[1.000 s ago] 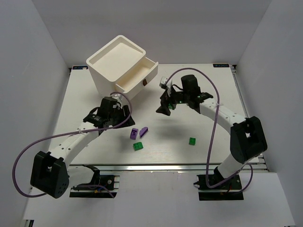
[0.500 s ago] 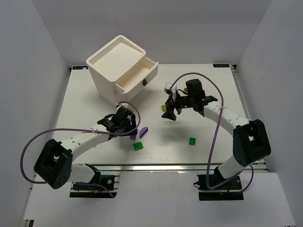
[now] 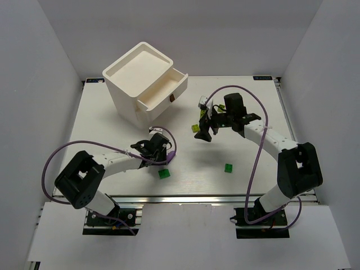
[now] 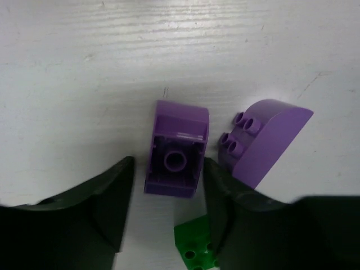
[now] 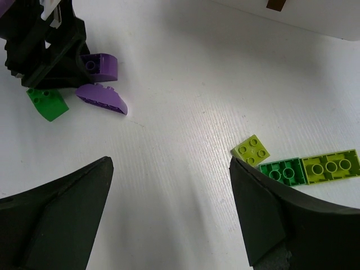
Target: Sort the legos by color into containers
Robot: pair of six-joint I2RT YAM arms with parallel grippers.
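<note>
My left gripper (image 4: 169, 166) is open and low over the table, its fingers on either side of an upturned purple lego (image 4: 175, 152). A second, curved purple lego (image 4: 264, 138) lies just right of it and a green lego (image 4: 197, 247) just below. In the top view this gripper (image 3: 164, 154) is at the table's middle. My right gripper (image 5: 171, 163) is wide open and empty above bare table. Beside its right finger lie a small yellow-green lego (image 5: 250, 150), a green one (image 5: 283, 170) and a longer yellow-green one (image 5: 332, 166). The white drawer unit (image 3: 140, 79) has one drawer (image 3: 163, 93) pulled open.
A lone green lego (image 3: 228, 168) lies toward the front right and another green one (image 3: 164, 174) in front of the left gripper. The drawer unit stands at the back left. The table's metal front rail (image 3: 191, 198) runs along the near edge.
My left gripper has come down around the purple lego. My right gripper has shifted slightly right, over the yellow-green legos.
</note>
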